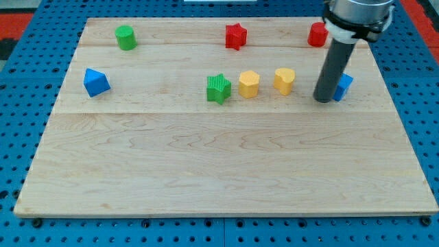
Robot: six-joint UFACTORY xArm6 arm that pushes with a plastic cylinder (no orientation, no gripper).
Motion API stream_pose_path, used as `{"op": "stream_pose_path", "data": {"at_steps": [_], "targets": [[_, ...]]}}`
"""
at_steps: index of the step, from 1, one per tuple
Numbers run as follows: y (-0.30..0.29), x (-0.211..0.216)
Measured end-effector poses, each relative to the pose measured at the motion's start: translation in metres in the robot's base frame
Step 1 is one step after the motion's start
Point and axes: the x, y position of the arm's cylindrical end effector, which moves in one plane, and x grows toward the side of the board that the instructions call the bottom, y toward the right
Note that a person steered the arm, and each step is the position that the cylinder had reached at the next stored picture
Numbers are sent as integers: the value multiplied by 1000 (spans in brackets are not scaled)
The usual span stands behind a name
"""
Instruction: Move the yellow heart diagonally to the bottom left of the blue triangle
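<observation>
The yellow heart (285,80) sits right of the board's middle, in a row with a yellow hexagon (249,84) and a green star (219,88) to its left. The blue triangle (96,82) lies far off near the board's left edge. My tip (322,100) rests on the board to the right of the yellow heart, with a small gap between them. The rod stands directly against a second blue block (344,86) on its right, part of which it hides, so I cannot tell that block's shape.
A green cylinder (125,37), a red star (235,36) and a red block (316,34), partly behind the arm, stand along the view's top. The wooden board (219,171) lies on a blue perforated table.
</observation>
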Motion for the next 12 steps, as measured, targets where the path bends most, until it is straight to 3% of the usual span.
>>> {"op": "stream_pose_path", "data": {"at_steps": [1,3,6,7,9,12], "targets": [[1,-47],[-73,-47],[-78,-50],[-81,-46],[-112,10],[-116,29]]}}
